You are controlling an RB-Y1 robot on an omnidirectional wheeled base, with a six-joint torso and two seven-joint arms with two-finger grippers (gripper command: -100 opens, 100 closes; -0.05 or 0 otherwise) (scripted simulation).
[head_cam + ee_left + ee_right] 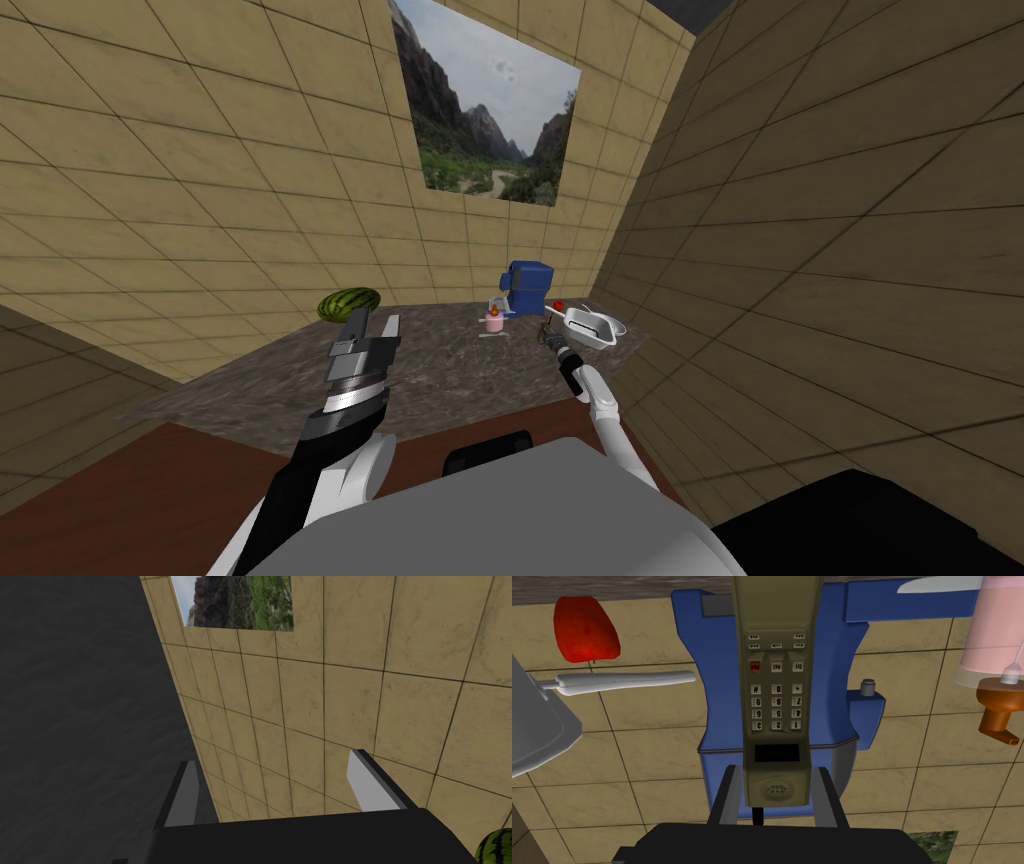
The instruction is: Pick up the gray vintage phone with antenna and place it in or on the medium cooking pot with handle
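Two blades of the right tool (776, 772) pinch the olive-grey phone (776, 676) by its sides at the earpiece end, at the bench's (440, 380) far right, just beside the pale pot (592, 330). I judge it a stiff, light, smooth-sided brick. Gripped at one end it may pivot, so a hold nearer its middle looks safer. The left tool (272, 757) hangs spread, near left.
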